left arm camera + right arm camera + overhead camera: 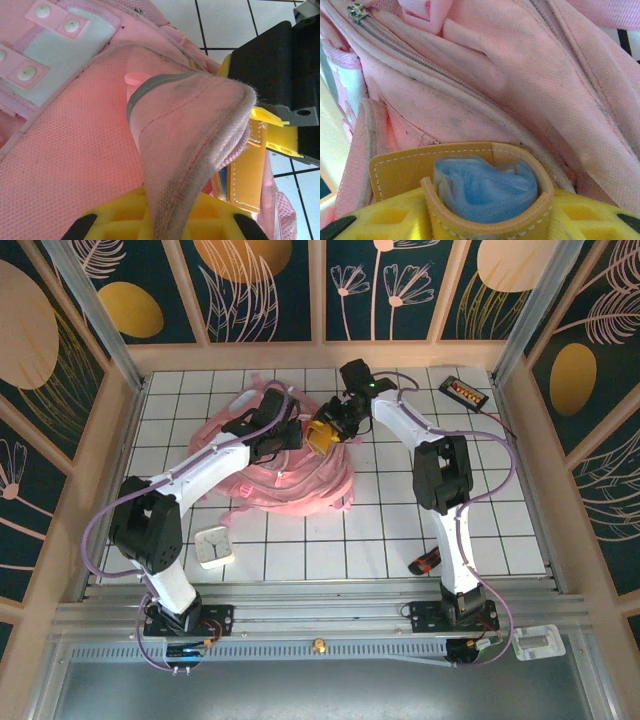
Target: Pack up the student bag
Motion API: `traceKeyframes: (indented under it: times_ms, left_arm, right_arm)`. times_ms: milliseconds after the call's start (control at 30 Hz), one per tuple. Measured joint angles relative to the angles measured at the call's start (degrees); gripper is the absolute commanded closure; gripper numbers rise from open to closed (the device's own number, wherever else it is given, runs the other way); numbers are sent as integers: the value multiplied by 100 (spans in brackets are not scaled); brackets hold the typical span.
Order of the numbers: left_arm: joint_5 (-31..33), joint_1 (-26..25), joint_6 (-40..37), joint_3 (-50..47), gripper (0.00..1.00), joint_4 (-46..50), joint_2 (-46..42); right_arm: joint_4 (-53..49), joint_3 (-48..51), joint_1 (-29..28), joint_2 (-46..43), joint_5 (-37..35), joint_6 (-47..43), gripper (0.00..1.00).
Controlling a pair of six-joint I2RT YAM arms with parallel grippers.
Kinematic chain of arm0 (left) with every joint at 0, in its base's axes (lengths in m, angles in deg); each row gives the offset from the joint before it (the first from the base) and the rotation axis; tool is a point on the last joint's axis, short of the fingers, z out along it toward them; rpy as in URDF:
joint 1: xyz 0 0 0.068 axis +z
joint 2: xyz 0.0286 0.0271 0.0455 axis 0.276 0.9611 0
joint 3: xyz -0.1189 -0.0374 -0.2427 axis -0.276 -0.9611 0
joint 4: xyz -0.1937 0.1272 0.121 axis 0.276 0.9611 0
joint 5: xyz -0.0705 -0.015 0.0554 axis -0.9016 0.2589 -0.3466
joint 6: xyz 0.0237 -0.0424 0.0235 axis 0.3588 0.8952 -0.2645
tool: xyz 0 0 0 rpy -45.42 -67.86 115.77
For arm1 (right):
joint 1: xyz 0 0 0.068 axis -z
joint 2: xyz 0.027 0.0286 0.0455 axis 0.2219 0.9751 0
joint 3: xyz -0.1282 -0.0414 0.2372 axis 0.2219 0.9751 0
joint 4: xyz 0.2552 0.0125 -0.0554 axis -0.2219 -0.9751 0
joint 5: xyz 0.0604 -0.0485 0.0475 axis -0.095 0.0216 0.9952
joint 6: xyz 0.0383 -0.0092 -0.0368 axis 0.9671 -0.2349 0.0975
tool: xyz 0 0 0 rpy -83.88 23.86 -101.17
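Pink student bag (295, 490) sits mid-table, upper centre of the overhead frame, with both arms right on top of it. The left gripper (165, 222) is pinched nearly shut on the edge of a bag flap (200, 125), holding it up. The right gripper (487, 220) is partway closed around a mustard leather roll (405, 167) with blue plastic (485, 192) stuffed inside. The opening lies straight ahead of the right one, zipper (395, 42) running upper left to lower right, so I'd guess that arm pushes forward into the gap.
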State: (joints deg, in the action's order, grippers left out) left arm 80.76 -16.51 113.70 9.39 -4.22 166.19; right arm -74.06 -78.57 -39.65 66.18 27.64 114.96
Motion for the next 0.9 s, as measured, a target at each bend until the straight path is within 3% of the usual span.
traceKeyframes:
  times_ms: [133, 233, 300, 333, 367, 567, 733, 900]
  left_arm:
    - [111, 0, 2, 166, 100, 122, 96]
    - [212, 2, 4, 295, 100, 186, 190]
    - [280, 15, 7, 326, 100, 216, 219]
    - [308, 26, 7, 326, 100, 223, 219]
    - [345, 37, 9, 326, 100, 225, 219]
    - [435, 107, 15, 323, 100, 234, 221]
    - [503, 114, -2, 262, 100, 260, 221]
    - [540, 105, -26, 258, 100, 267, 221]
  right_arm:
    - [-286, -354, -133, 31, -199, -212, 47]
    - [-372, -417, -221, 28, -256, -317, 37]
    - [-428, -417, -245, 28, -247, -387, 21]
    - [-459, -417, -247, 31, -214, -431, 3]
    - [-496, -417, -247, 31, -144, -450, 1]
    - [-208, -144, -264, -4, 391, -721, 1]
    - [831, 962, -221, -417, 918, -785, 1]
    - [1676, 1967, -133, -1075, 1349, -678, 13]
